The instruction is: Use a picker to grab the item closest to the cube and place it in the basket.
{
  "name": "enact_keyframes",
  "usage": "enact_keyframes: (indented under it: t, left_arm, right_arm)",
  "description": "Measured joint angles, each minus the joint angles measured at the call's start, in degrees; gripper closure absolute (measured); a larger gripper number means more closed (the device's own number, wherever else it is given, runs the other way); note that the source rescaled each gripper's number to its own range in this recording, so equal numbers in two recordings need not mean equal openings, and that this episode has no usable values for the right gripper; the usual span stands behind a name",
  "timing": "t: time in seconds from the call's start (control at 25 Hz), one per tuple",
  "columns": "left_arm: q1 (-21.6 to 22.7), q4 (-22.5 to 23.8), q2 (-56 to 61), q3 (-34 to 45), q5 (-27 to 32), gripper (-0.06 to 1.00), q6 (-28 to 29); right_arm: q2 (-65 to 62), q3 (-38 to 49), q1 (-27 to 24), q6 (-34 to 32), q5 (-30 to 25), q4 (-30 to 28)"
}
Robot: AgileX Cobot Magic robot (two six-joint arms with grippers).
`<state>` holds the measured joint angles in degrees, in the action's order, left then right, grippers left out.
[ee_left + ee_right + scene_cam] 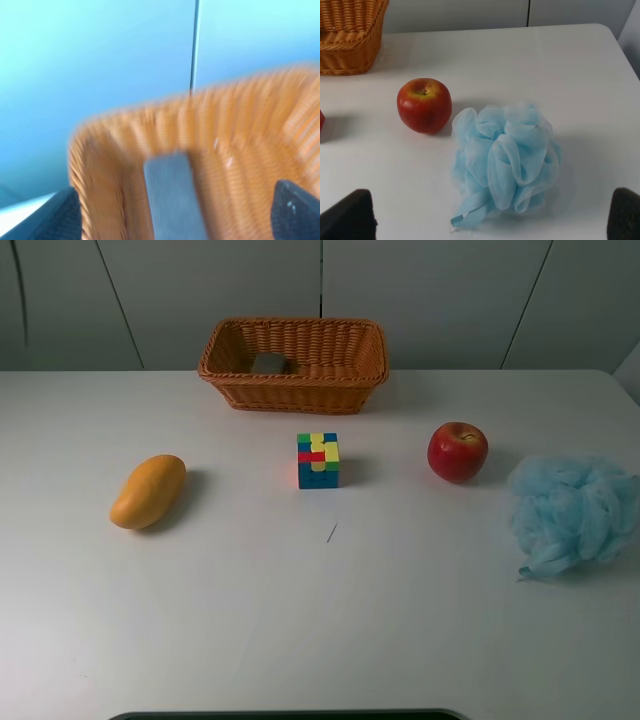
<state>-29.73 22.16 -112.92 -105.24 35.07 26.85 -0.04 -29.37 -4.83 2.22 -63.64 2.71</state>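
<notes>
A multicoloured cube (318, 460) sits mid-table. A red apple (458, 451) lies to its right and an orange mango (148, 491) to its left. The wicker basket (294, 375) stands at the back with a grey item (269, 363) inside. No arm shows in the exterior view. In the blurred left wrist view my left gripper (177, 215) is open, its fingertips (57, 215) wide apart in front of the basket (250, 130) and the grey item (172, 195). My right gripper (486, 217) is open and empty, facing the apple (424, 105).
A light blue mesh bath sponge (570, 512) lies at the right edge of the table; it also shows in the right wrist view (505, 160), close in front of the right gripper. A grey panelled wall stands behind the table.
</notes>
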Motion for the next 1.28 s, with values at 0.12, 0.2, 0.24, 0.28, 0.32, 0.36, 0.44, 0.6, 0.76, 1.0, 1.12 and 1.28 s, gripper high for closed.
enact_keyframes:
  t: [0.12, 0.2, 0.24, 0.28, 0.32, 0.36, 0.44, 0.6, 0.76, 1.0, 1.12, 1.28]
  left_arm:
    - [-1.1, 1.9, 11.0, 0.0, 2.2, -0.04, -0.2]
    - [-2.6, 6.4, 19.0, -0.3, 5.9, -0.04, -0.4]
    - [-3.5, 8.9, 21.9, -0.5, 9.1, -0.04, -0.5]
    - [-4.7, 12.4, 25.3, -0.5, 13.1, -0.04, -0.5]
    - [-5.8, 15.3, 28.0, -0.5, 18.0, -0.04, -0.5]
    - [-7.4, 19.1, 31.0, -0.5, 22.7, -0.04, -0.6]
    - [-10.7, 25.9, 36.3, -0.5, 30.9, -0.04, -1.0]
    - [-14.6, 31.0, 46.8, 4.2, 33.8, -0.05, -1.5]
    - [-15.0, 33.9, 56.9, 12.7, 34.5, -0.05, -1.0]
    - [-11.4, 32.5, 69.2, 27.4, 34.9, -0.05, 1.1]
    - [-4.3, 28.3, 74.7, 33.5, 35.0, -0.05, 1.5]
    - [8.8, 21.4, 83.4, 40.1, 35.1, -0.05, 1.5]
  right_arm:
    - [0.0, 0.0, 0.0, 0.0, 0.0, 0.0]
    - [0.0, 0.0, 0.0, 0.0, 0.0, 0.0]
    - [0.0, 0.0, 0.0, 0.0, 0.0, 0.0]
    - [0.0, 0.0, 0.0, 0.0, 0.0, 0.0]
    - [0.0, 0.0, 0.0, 0.0, 0.0, 0.0]
    - [0.0, 0.0, 0.0, 0.0, 0.0, 0.0]
    - [0.0, 0.0, 0.0, 0.0, 0.0, 0.0]
    - [0.0, 0.0, 0.0, 0.0, 0.0, 0.0]
    - [0.0, 0.0, 0.0, 0.0, 0.0, 0.0]
    - [0.0, 0.0, 0.0, 0.0, 0.0, 0.0]
    - [0.0, 0.0, 0.0, 0.0, 0.0, 0.0]
    - [0.0, 0.0, 0.0, 0.0, 0.0, 0.0]
